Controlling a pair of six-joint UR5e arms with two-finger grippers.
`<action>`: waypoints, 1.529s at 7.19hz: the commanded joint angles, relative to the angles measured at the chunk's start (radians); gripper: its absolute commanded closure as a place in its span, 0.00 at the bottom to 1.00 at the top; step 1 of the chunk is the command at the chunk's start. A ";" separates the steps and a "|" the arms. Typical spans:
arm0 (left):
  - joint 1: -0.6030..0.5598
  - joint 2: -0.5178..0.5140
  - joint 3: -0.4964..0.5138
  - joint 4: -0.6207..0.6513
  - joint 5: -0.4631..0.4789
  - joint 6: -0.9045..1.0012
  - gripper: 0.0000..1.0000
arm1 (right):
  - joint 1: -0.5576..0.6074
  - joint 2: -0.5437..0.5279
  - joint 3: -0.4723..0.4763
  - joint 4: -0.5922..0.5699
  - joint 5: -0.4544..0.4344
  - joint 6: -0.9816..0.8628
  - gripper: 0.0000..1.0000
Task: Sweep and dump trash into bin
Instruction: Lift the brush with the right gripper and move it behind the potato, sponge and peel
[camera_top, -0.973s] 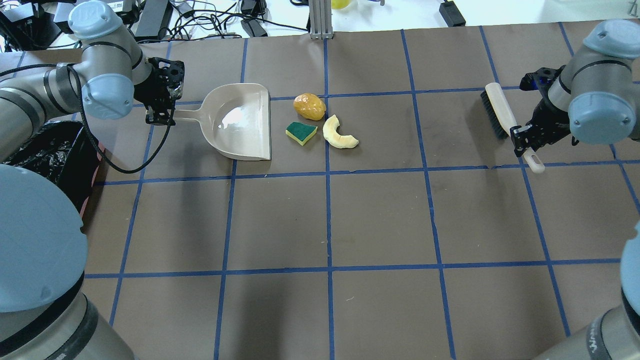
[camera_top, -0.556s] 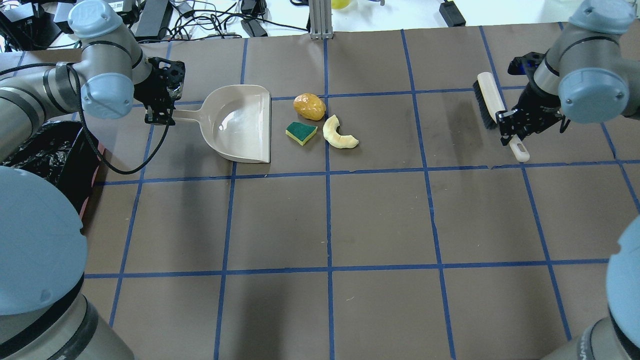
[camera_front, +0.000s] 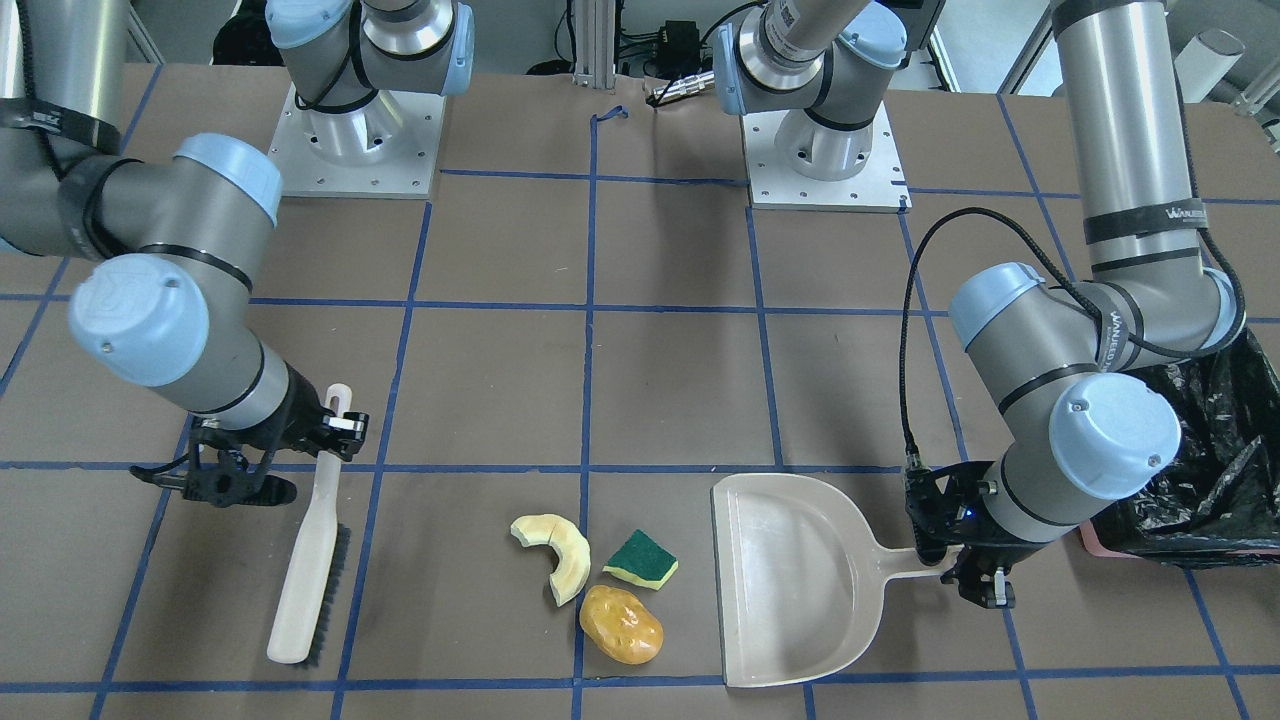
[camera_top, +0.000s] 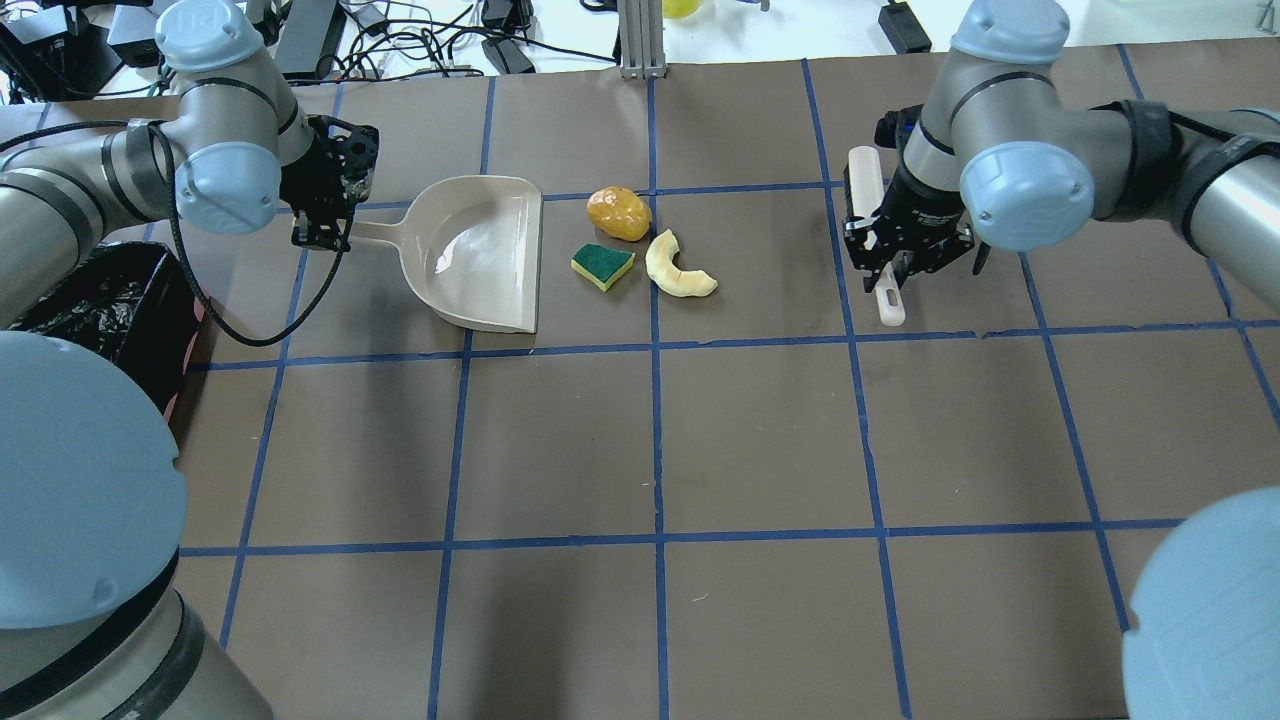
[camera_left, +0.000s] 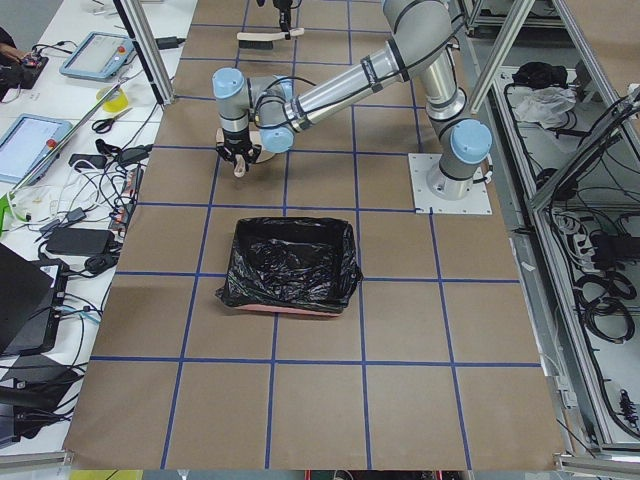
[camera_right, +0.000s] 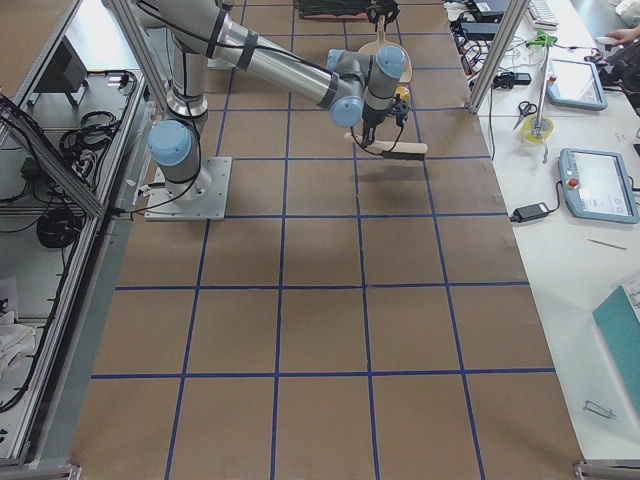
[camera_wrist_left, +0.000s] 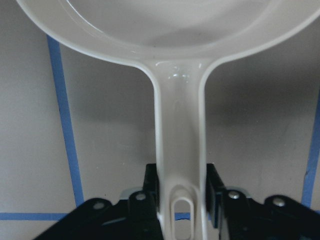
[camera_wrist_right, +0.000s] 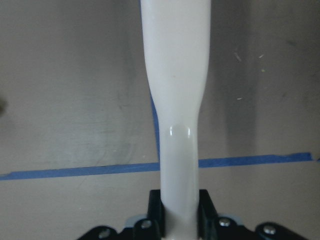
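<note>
front-facing view: the right gripper (camera_front: 335, 418) is clamped on the handle of a beige brush (camera_front: 308, 545). the brush's dark bristles face the trash, and its head points at the edge of the table (camera_front: 660, 370) farthest from the robot. the left gripper (camera_front: 958, 570) is clamped on the handle end of a beige dustpan (camera_front: 790, 580), whose open mouth also faces the trash. the three pieces lie between brush and dustpan, close to that far edge and about midway along it. they are the squash slice (camera_front: 562, 555), the sponge wedge (camera_front: 642, 560) and the potato-like lump (camera_front: 620, 625). the sponge wedge is just beside the slice and nearest the dustpan mouth, yet apart from it. the lump is closest to the edge. the bin (camera_front: 1215, 470), pink with a crinkly black bag, stands behind the left arm toward the table's left end.

overhead view: the brush is well apart from the squash slice, and a blue tape line runs between them. no piece touches the dustpan. only part of the bin shows, at the picture's left side.

exterior left view: the bin stands on the table, apart from its edges.

exterior right view: the brush is held level, and its shadow on the table is offset from it.

left wrist view: both jaws press the sides of the dustpan handle by its hanging hole.

right wrist view: the brush handle runs out from between jaws pressed against it.
</note>
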 joint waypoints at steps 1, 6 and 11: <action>-0.004 -0.004 0.004 -0.001 0.002 -0.001 1.00 | 0.109 -0.002 -0.002 0.008 0.018 0.126 1.00; -0.005 -0.004 0.003 -0.001 0.003 -0.004 1.00 | 0.247 0.060 -0.045 -0.009 0.041 0.292 1.00; -0.013 -0.004 0.004 -0.001 0.002 -0.004 1.00 | 0.307 0.110 -0.064 -0.075 0.041 0.372 1.00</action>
